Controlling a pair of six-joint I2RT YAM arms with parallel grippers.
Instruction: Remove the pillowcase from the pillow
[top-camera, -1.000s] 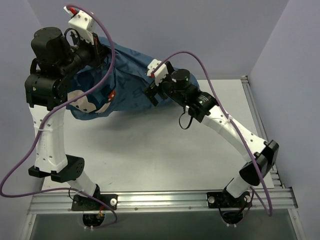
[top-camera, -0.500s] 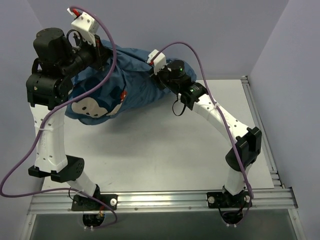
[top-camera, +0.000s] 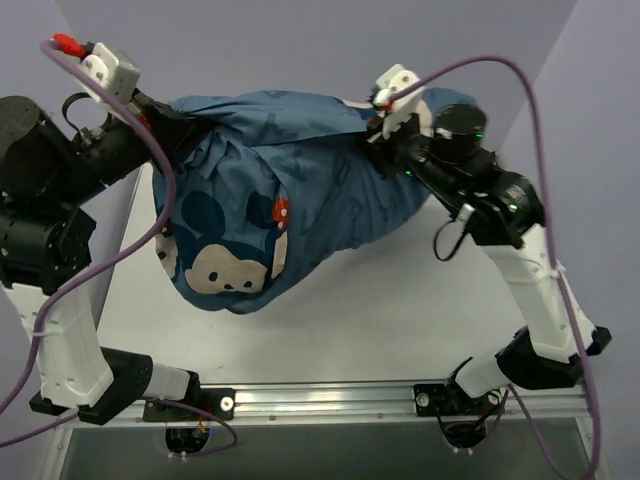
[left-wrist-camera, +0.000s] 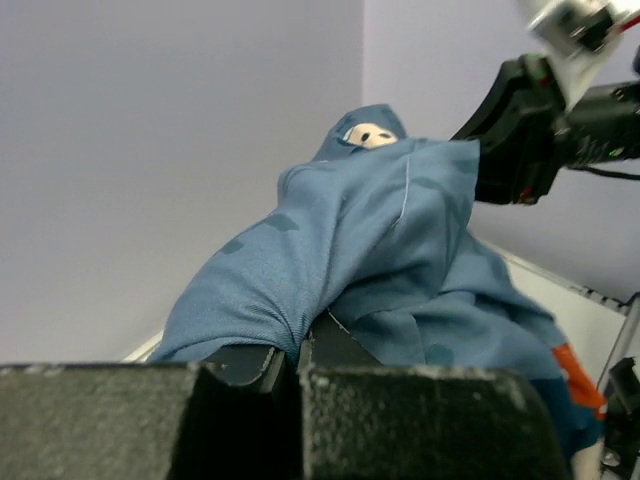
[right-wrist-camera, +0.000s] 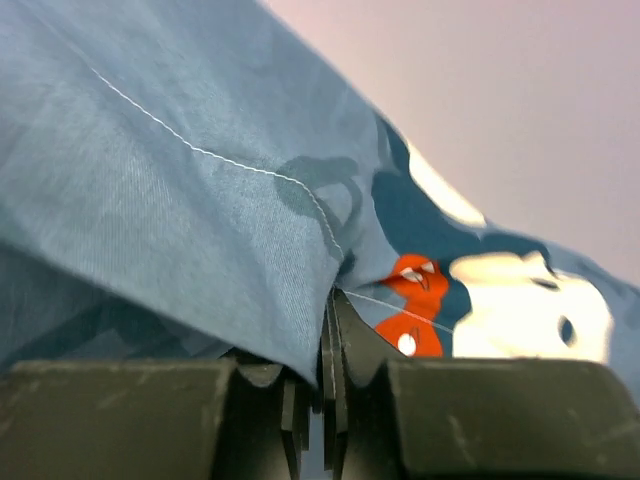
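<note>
The blue pillowcase (top-camera: 300, 190), printed with mouse faces and red bows, hangs bulging above the table, stretched between both arms. My left gripper (top-camera: 178, 122) is shut on its upper left edge, where the cloth bunches between the jaws (left-wrist-camera: 298, 345). My right gripper (top-camera: 382, 135) is shut on the upper right edge, with a fold of fabric pinched between the closed jaws (right-wrist-camera: 328, 330). In the left wrist view the pillowcase (left-wrist-camera: 380, 230) runs across to the right gripper. The fabric (right-wrist-camera: 150, 200) fills the right wrist view. The pillow is hidden, with no white cushion showing.
The white table (top-camera: 420, 320) lies below the hanging cloth. An aluminium rail (top-camera: 330, 400) runs along its near edge by the arm bases. Purple cables (top-camera: 160, 200) loop from both wrists, and lilac walls close in on the back and sides.
The right gripper moved to the pillowcase's right edge and shut on it. Both arms then rose, lifting the pillowcase higher and spreading it wider between them.
</note>
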